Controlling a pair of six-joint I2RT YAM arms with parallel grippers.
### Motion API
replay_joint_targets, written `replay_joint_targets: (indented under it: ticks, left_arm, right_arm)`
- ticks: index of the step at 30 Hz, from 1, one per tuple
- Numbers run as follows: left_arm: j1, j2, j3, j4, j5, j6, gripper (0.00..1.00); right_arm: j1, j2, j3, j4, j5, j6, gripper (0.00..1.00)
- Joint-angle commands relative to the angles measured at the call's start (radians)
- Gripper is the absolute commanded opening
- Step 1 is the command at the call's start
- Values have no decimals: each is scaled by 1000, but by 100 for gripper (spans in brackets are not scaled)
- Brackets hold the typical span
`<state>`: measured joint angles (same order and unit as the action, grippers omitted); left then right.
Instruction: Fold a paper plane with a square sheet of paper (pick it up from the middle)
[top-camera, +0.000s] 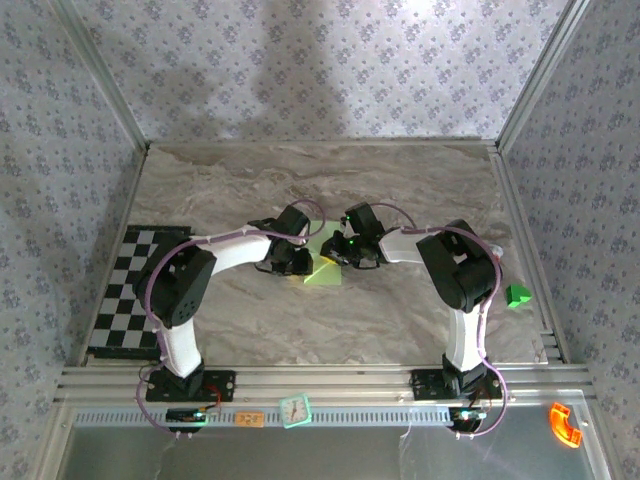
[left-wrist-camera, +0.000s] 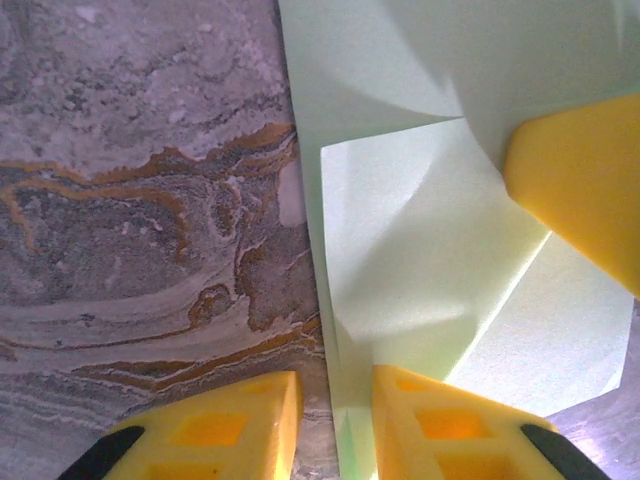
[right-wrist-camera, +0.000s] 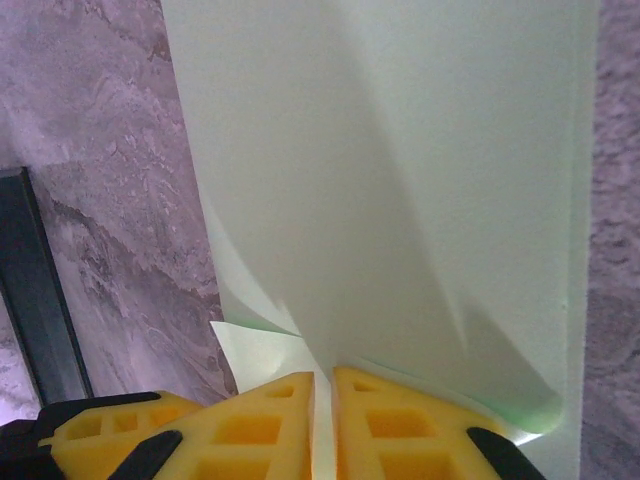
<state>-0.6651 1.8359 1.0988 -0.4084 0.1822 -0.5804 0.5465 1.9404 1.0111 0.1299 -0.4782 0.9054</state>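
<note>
We judge the task to be somewhere in its middle. The square sheet of paper (top-camera: 322, 273) lies on the marble table (top-camera: 400, 190) between the two grippers, and it is no plain flat square. Ahead of the left jaws we see one layer folded over another, with slanted creases across it, and from above its outline looks like an upright rectangle. We do not see a narrow dart with a centre crease yet, so we think that the long folds are not yet made. The left gripper (left-wrist-camera: 335, 388) has its jaws a little apart, with a clear gap, and the left edge of the paper runs straight into this gap. The two jaws stand on both sides of this edge but do not seem to press it. The right gripper (right-wrist-camera: 324, 385) has its jaws almost together, with only a thin slit between them. The paper goes down into this slit and lies nearly flat ahead of the jaws as a wide sheet, so it seems to us pinched there, though lightly.
</note>
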Motion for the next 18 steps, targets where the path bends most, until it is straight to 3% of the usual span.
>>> replay_joint_targets:
  ticks: [1, 18]
  left_arm:
    - [-10, 86, -28, -39, 5, -10, 27]
    - [-3, 81, -26, -45, -11, -32, 24]
  right_arm:
    - [-17, 1, 18, -85, 24, -54, 16]
    - [23, -23, 23, -97, -1, -111, 12]
